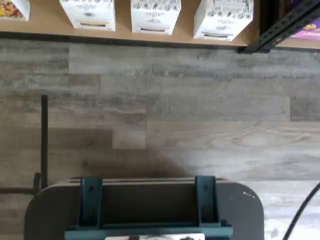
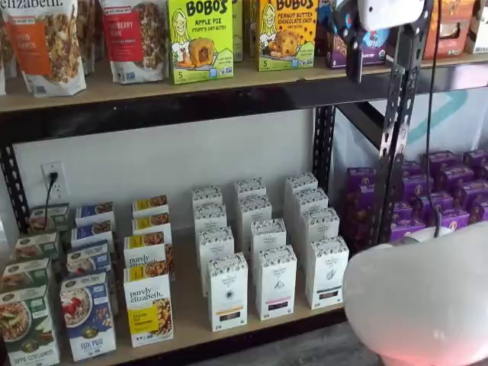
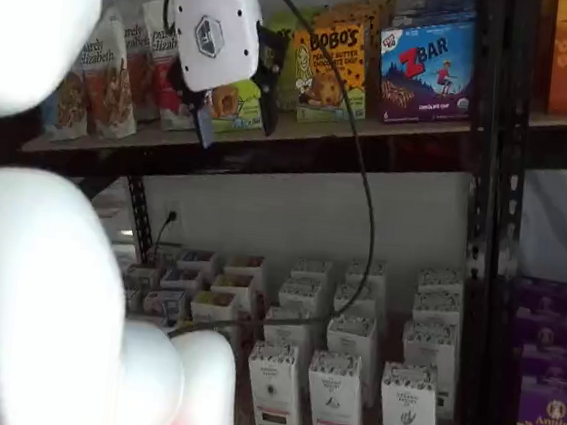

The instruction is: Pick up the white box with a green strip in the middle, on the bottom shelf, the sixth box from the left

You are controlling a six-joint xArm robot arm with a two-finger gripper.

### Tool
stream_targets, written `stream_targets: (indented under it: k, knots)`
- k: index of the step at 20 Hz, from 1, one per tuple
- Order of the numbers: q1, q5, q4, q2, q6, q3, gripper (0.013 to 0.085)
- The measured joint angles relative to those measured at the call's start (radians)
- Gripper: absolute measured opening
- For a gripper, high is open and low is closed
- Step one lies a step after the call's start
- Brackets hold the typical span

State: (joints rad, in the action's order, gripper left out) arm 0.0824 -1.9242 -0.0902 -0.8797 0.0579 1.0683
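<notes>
claw (image 3: 230, 92) spread open, empty | white box (image 2: 326, 272) upright on bottom shelf (image 2: 191, 313) | wrist view shows box and claw

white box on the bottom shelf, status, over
Two-finger gripper open, empty, by upper shelf. Tall white carton with greenish band upright, front row, untouched. Nothing in front.

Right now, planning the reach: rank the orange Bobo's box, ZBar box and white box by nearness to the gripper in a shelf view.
From the open gripper:
1. orange Bobo's box, just right.
2. ZBar box, farther right.
3. white box, far below, lower right.
</notes>
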Motion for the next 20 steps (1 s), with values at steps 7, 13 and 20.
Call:
stream_targets:
  k: [7,13,20]
  knots:
    - [-0.118,0.187,0.037,-0.068,-0.092,-0.199,0.0850]
    - [-0.162,0.387,0.072,-0.107,-0.125,-0.413,0.0850]
    - [-0.148,0.616,0.053,-0.082,-0.100,-0.620,0.0850]
